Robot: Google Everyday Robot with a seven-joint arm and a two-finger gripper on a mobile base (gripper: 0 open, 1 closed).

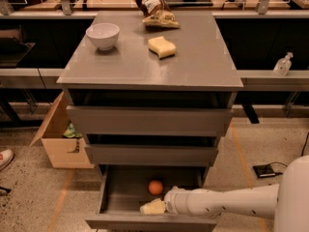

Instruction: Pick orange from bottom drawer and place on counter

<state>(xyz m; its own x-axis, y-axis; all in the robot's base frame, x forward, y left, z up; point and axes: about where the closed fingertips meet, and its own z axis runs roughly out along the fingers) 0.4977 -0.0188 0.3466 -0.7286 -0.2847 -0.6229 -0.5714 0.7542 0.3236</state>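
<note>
The orange lies inside the open bottom drawer, near the middle of its floor. My gripper reaches in from the right on a white arm. It is low in the drawer, just in front of the orange, apart from it. The grey counter tops the cabinet above.
On the counter stand a white bowl, a pale yellow sponge and a crumpled snack bag. A cardboard box sits on the floor left of the cabinet. A clear bottle stands on the right shelf.
</note>
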